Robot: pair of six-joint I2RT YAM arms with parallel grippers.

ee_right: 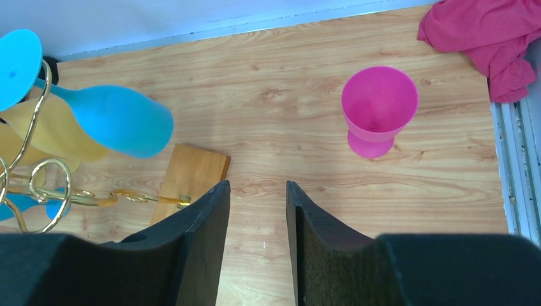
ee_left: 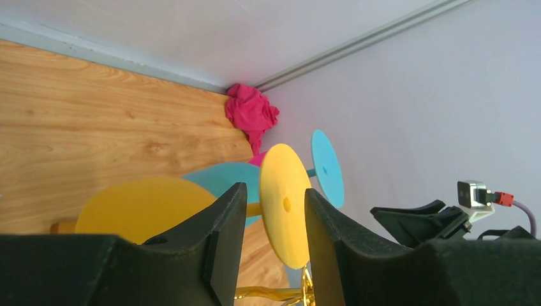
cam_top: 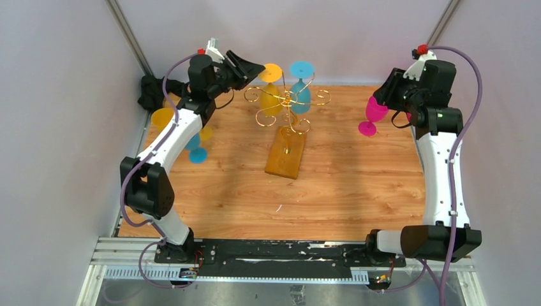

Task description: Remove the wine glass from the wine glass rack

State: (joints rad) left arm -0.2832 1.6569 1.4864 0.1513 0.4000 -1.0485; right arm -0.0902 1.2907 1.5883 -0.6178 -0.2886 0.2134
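The gold wire wine glass rack point(cam_top: 290, 105) stands on its wooden base point(cam_top: 286, 153) at mid-table. A yellow wine glass point(cam_top: 271, 95) and a blue wine glass point(cam_top: 300, 95) hang on it upside down, feet up. My left gripper point(cam_top: 252, 67) is open at the yellow glass's foot. In the left wrist view the yellow foot disc point(ee_left: 286, 204) stands edge-on in the gap of the open left gripper point(ee_left: 274, 197), just past the tips and not clamped. My right gripper point(ee_right: 256, 188) is open and empty above bare table, beside an upright pink glass point(ee_right: 378, 108).
A yellow glass point(cam_top: 163, 118) and a blue glass point(cam_top: 196, 150) stand by the left arm. A black cloth point(cam_top: 150, 92) lies in the back left corner and a pink cloth point(ee_right: 497, 35) in the back right corner. Walls close in on both sides.
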